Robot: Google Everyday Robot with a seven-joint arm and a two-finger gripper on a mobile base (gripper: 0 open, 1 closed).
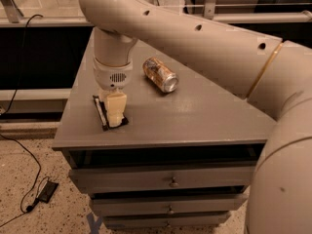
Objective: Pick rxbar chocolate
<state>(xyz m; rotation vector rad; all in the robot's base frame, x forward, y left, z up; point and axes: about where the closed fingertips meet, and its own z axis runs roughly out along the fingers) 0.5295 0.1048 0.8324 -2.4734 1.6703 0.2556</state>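
One rxbar chocolate (100,112), long axis near-to-far, beneath gripper (115,119)

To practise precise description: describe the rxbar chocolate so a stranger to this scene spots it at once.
Find the grey drawer cabinet; on its top, near the front left corner, lies the rxbar chocolate, directly under the gripper. It is flat and dark, unlike the shiny can lying farther back.

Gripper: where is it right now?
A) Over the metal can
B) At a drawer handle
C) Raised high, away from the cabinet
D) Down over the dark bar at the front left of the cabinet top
D: the gripper sits directly over the rxbar chocolate near the front left edge of the cabinet top, while the can lies apart to the right.
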